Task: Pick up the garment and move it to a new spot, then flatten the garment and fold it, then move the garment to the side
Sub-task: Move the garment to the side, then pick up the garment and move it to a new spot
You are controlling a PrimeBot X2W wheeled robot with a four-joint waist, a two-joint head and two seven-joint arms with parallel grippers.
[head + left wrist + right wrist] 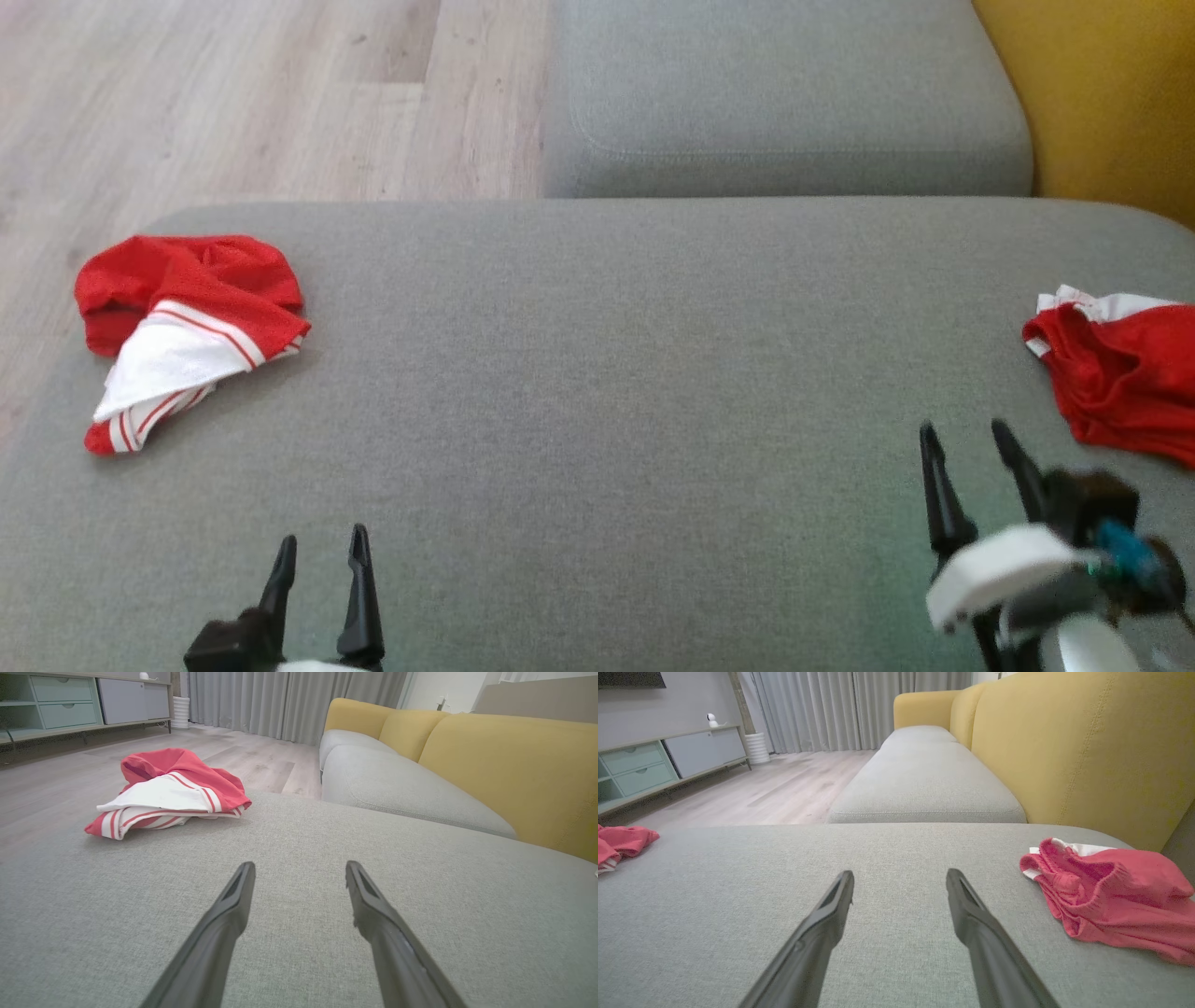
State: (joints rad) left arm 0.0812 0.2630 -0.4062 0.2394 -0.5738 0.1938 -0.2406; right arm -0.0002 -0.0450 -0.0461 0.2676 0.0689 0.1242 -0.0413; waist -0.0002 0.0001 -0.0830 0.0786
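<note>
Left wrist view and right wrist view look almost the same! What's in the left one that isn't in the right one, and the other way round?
Left wrist view, not the right: the whole striped garment, red with a white panel, lying on the grey cushion, and the left gripper, open. Right wrist view, not the left: the crumpled red garment beside the yellow backrest, and the right gripper, open; of the striped garment it catches just a red edge. Both: the grey cushion, yellow backrest, curtains, wooden floor and drawer cabinet.
</note>
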